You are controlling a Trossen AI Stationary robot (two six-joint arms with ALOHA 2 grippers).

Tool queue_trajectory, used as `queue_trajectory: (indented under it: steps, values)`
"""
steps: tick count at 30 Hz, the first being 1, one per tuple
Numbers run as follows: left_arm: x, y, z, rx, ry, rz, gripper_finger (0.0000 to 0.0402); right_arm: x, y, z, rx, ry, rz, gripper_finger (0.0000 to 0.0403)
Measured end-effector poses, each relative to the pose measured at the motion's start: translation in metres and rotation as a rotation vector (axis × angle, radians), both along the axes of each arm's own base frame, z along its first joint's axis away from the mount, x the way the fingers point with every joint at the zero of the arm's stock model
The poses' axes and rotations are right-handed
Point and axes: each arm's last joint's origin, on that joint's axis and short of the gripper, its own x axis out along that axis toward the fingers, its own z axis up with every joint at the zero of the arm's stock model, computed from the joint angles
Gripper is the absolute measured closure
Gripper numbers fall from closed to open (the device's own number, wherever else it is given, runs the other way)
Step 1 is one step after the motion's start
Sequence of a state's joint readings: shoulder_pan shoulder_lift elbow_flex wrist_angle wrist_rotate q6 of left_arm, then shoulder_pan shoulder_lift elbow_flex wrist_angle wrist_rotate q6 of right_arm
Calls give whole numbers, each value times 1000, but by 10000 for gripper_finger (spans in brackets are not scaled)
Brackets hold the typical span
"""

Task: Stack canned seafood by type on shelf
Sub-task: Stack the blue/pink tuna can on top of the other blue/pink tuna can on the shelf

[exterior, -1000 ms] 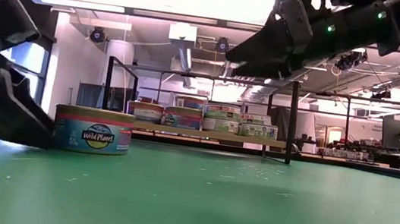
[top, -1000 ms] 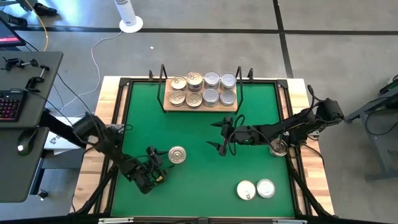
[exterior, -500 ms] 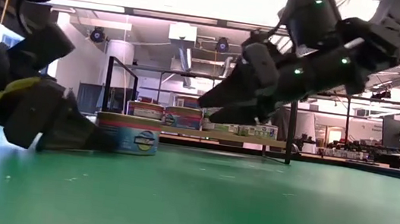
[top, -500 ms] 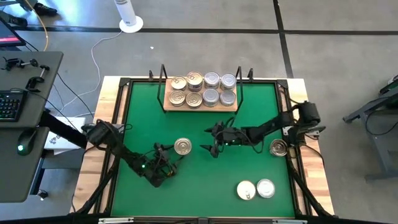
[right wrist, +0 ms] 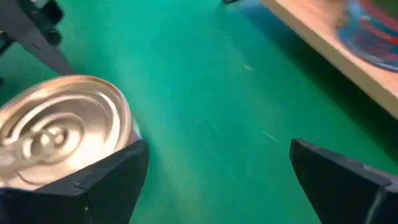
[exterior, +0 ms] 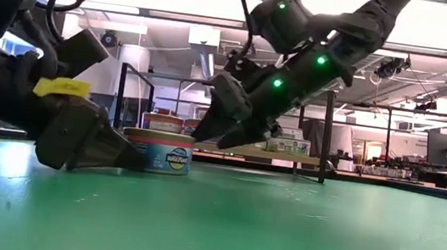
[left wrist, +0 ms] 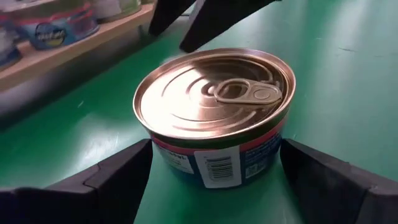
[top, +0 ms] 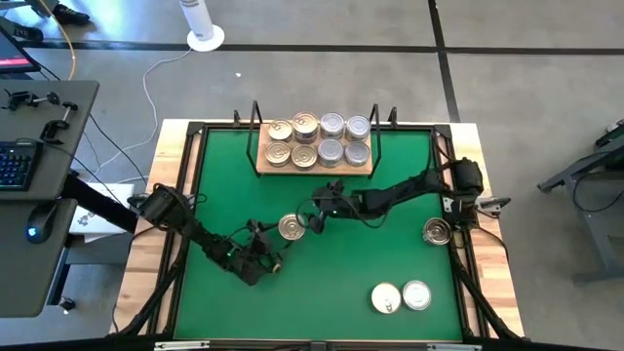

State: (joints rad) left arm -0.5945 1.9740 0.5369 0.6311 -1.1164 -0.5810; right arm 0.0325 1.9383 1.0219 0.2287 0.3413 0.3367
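A: Well, left claw (top: 274, 246), where?

B: Left of centre in the high view, low on the green mat (top: 322, 283), pointing up and to the right. Spread wide, holding nothing.

A: And between its fingers (left wrist: 118, 180)?

B: A gold-lidded tin (top: 291, 228), upright on the mat, pull tab on top. One dark finger on each side of it in the left wrist view, close to its walls. Touching or not, cannot tell.

A: Same tin in the low view?

B: Yes, left of centre (exterior: 158, 151), with the left claw (exterior: 113, 156) flat on the mat at its left side.

A: Right claw (top: 316, 216)?

B: Just right of that same tin, near the middle of the high view, reaching in from the right side and tilted down. Also wide, also empty. In the low view (exterior: 214, 134), up and to the right of the tin, tips near the height of its lid. In the right wrist view, tin off by one finger, not between the two.

A: Shelf (top: 314, 169)?

B: Top centre of the mat, well apart from both claws. Eight lids on show in two rows: gold lids (top: 280, 130) on the left half, silver lids (top: 357, 128) on the right half.

A: Any loose ones elsewhere?

B: Three. A single tin (top: 437, 231) at the right edge of the mat, by the wooden rim of the surface (top: 141, 255). A pair of tins (top: 386, 297) side by side, touching, at the lower right.
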Motion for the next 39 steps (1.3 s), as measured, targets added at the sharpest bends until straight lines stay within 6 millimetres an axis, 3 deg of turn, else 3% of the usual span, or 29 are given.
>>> queue_trajectory:
  steps: [9, 21, 25, 35, 39]
  values:
    - [13, 9, 5, -2, 5, -36, 60, 16, 0, -19, 28, 38, 35, 36]
    - [30, 32, 5, -160, -13, -83, 47, 14, 0, -27, 61, 74, 34, 37]
    - [30, 31, 0, -188, -46, -69, 36, 14, 0, -27, 71, 66, 31, 37]
    - [20, 5, -21, -63, -239, -19, 34, 14, 1, -28, 94, 71, 26, 36]
    - [20, 4, -23, -24, -300, -14, 34, 13, 1, -29, 97, 75, 23, 36]
